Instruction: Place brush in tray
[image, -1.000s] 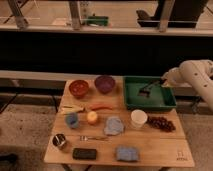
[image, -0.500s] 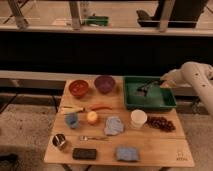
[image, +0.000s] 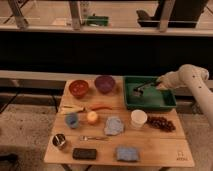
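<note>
The green tray (image: 167, 102) stands at the table's back right. The brush (image: 141, 90) is over the tray's left half, its dark head low near the tray floor and its thin handle running up to the right. My gripper (image: 158, 84) is at the end of the white arm that reaches in from the right. It is over the middle of the tray, shut on the end of the brush handle. I cannot tell whether the brush head touches the tray floor.
A red bowl (image: 78, 88) and a purple bowl (image: 105, 83) stand left of the tray. In front are a white cup (image: 138, 119), grapes (image: 160, 123), a blue cloth (image: 114, 125), a black block (image: 84, 153), a metal utensil (image: 92, 138) and a can (image: 60, 142).
My gripper has moved left and down over the tray, and the brush has moved left with it.
</note>
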